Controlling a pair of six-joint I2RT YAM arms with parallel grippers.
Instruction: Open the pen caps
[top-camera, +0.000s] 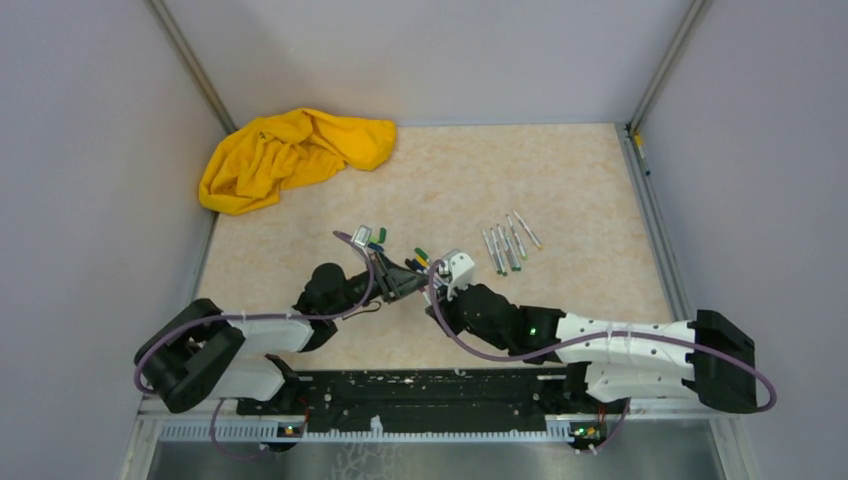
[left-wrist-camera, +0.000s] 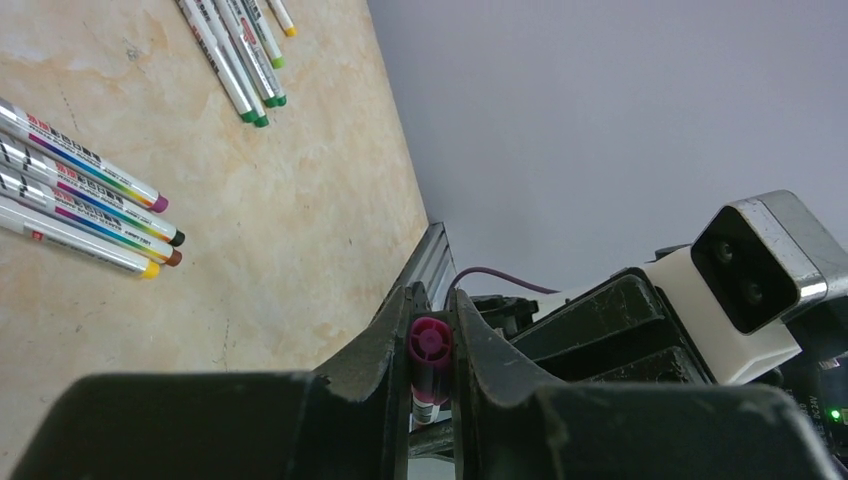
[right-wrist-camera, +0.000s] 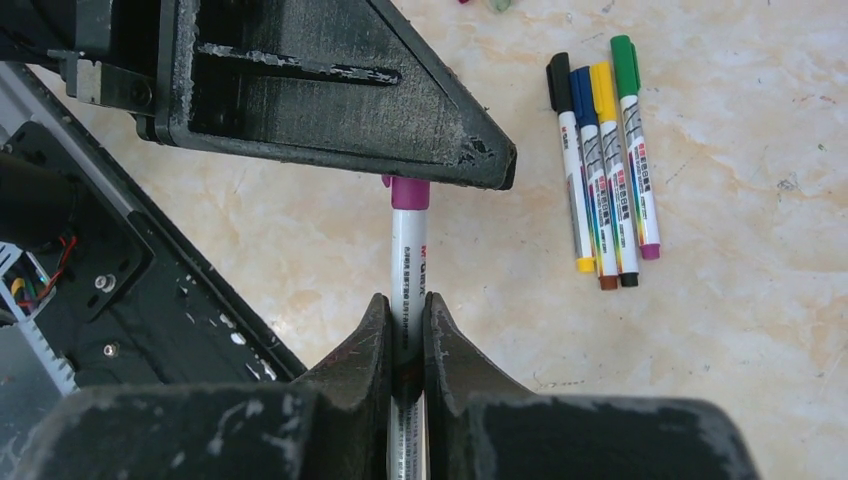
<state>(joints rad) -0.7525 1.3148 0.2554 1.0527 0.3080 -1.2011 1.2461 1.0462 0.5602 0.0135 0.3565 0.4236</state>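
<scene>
Left end effector (top-camera: 408, 280) and right end effector (top-camera: 437, 285) meet nose to nose over the middle of the worktop (top-camera: 560, 180) in the overhead view. What they hold between them is too small to make out there. A row of pens (top-camera: 510, 245) lies just beyond the right arm, and a cloth (top-camera: 290, 155) sits bunched in the far left corner.

From the left wrist, the left end effector (left-wrist-camera: 436, 310) is pressed together on a magenta cap (left-wrist-camera: 431, 343). The cap is seen end-on, seated a little way in from the fingertips (left-wrist-camera: 385, 350).

From the right wrist, the right end effector (right-wrist-camera: 405, 315) pinches the white barrel of a pen (right-wrist-camera: 408, 250) partway along. The barrel runs straight up to the cap (right-wrist-camera: 410, 193), whose far end disappears under the left arm's finger. Four capped pens (right-wrist-camera: 600, 160) lie side by side on the worktop, well to the right.

The pen should be light and stiff, but its round, glossy plastic barrel may slip or roll between flat pads. The cap is probably a friction fit that lets go with a snap. One side should grip the cap squarely and the other the barrel, pulling straight along the pen's length. Any bend would jam the cap. Both holds look suitable, though the barrel grip sits some way back from the cap, so the pen could tilt.
</scene>
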